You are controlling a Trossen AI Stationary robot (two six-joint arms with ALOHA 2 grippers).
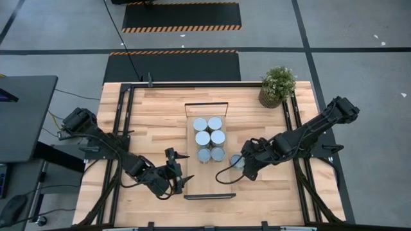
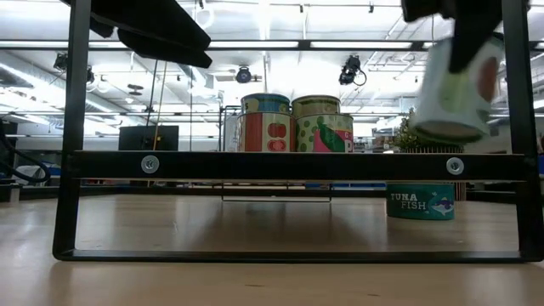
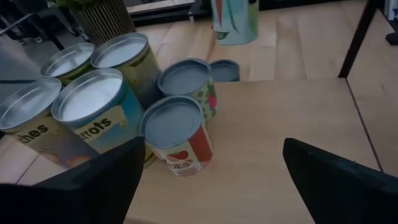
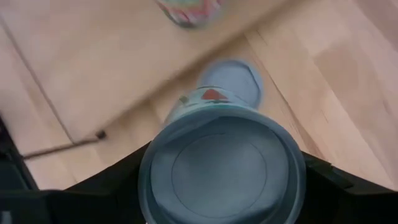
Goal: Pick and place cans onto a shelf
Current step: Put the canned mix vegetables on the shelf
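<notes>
The light-wood shelf (image 1: pixel 207 183) stands mid-table with black end frames (image 2: pixel 297 165). Several cans (image 1: pixel 209 138) stand on their bases on its far half, and they also show in the left wrist view (image 3: pixel 177 134). A flat blue tuna can (image 2: pixel 421 202) sits on the table right of the shelf. My right gripper (image 1: pixel 239 162) is shut on a pale teal can (image 4: pixel 221 165) above that tuna can (image 4: pixel 231 84). My left gripper (image 1: pixel 178 172) is open and empty at the shelf's left edge, near its near end (image 3: pixel 211 180). My right gripper pinches the teal can by its round side wall (image 4: pixel 151 163) between its two fingers, close to the end that faces the wrist camera. The fingers come from above, slanting in from the table's right. The can (image 2: pixel 459 85) is tilted, clear of table and shelf.
A potted plant (image 1: pixel 277 86) stands at the far right of the table. Black rails (image 1: pixel 122 128) run along both table sides. The near half of the shelf board (image 3: pixel 292 118) is bare wood.
</notes>
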